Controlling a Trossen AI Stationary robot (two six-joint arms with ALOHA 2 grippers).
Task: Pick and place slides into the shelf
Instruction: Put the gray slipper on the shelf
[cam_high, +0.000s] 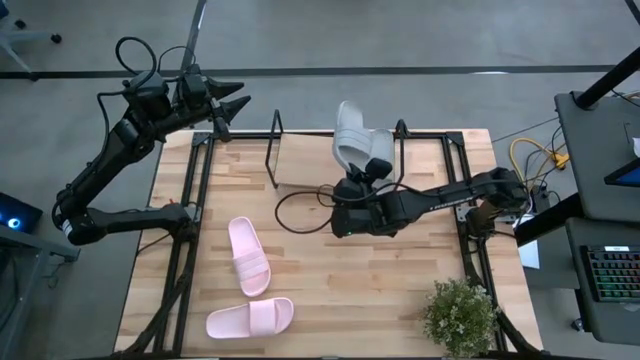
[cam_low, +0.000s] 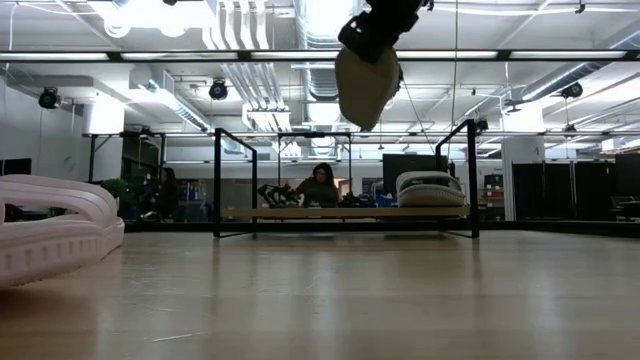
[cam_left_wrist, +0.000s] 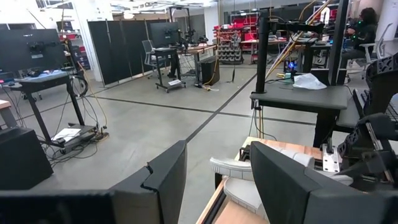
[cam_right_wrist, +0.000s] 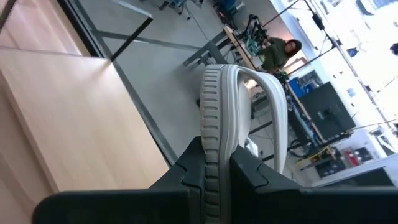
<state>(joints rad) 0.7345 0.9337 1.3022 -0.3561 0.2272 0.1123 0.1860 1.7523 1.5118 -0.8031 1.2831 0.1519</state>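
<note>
Holding a grey slide pinched by its sole edge, our right gripper hangs high above the shelf, where the other grey slide already sits. Our left gripper waits past the table's far-left corner, fingers parted and empty, while both pink slides lie on the table.

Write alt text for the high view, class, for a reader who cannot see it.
Seen from above, the right tool holds a grey slide over the shelf at the table's far edge. Two pink slides lie on the wooden table nearer the camera, beside a small potted plant. The left tool waits past the table's far left corner.
</note>
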